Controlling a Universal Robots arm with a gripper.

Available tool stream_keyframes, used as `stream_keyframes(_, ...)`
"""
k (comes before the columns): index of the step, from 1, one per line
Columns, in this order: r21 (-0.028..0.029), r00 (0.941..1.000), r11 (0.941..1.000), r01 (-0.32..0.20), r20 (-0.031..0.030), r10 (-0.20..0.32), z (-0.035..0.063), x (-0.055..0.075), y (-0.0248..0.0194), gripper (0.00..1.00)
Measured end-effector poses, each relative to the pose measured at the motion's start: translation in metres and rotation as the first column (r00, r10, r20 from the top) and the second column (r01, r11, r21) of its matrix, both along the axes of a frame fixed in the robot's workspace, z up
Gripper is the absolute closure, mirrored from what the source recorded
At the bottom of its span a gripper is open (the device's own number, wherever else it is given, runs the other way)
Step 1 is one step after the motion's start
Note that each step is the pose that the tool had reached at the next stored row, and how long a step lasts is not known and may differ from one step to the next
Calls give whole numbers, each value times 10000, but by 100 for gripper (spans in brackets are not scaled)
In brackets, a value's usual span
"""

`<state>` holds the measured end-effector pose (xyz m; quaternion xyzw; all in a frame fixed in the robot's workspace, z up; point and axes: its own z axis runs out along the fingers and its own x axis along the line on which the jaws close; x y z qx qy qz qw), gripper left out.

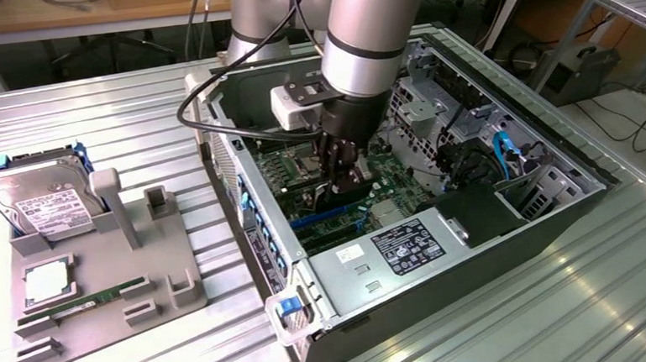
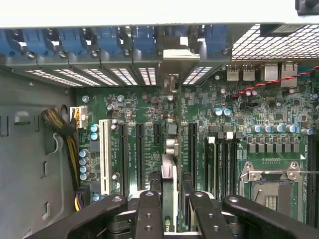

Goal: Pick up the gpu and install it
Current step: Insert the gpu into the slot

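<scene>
The gpu (image 1: pixel 330 204) hangs inside the open computer case (image 1: pixel 550 218), low over the green motherboard (image 1: pixel 396 185), with my gripper (image 1: pixel 340 182) shut on it from above. In the wrist view the gpu (image 2: pixel 169 174) appears edge-on as a thin strip between my two black fingers (image 2: pixel 149 214). Its silver end bracket (image 2: pixel 172 82) points toward the case's rear slot openings. The card runs along the black expansion slots (image 2: pixel 139 154). Whether its edge touches a slot I cannot tell. My gripper (image 2: pixel 172 199) stands upright over the board.
A grey parts tray (image 1: pixel 172 283) on the exterior view's left holds a silver hard drive (image 1: pixel 38 203), a processor chip (image 1: pixel 49 280) and a RAM stick (image 1: pixel 84 303). The power supply (image 1: pixel 406 243), drive cages (image 1: pixel 431 107), blue slot clips (image 2: pixel 124 42) and braided cables (image 2: pixel 62 124) crowd the case.
</scene>
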<state>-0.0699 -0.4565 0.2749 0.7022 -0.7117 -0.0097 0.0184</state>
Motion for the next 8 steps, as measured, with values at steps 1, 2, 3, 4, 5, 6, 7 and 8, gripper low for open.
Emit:
stream_keyframes(1, 8, 10000, 10000, 0, 0, 0, -3, 0, 3, 74)
stream_keyframes(2, 21, 10000, 10000, 0, 0, 0, -5, 0, 5, 74)
stream_keyframes(3, 36, 10000, 10000, -1, 0, 1, -7, 0, 6, 74)
stream_keyframes(4, 40, 10000, 10000, -1, 0, 1, -8, -1, 7, 74)
stream_keyframes(5, 44, 10000, 10000, 0, 1, 0, -12, -1, 8, 74)
stream_keyframes(6, 47, 10000, 10000, 0, 1, 0, -15, -1, 9, 74)
stream_keyframes(7, 48, 10000, 10000, 0, 1, 0, -19, -2, 11, 74)
stream_keyframes(8, 50, 10000, 10000, 0, 1, 0, -22, -2, 12, 74)
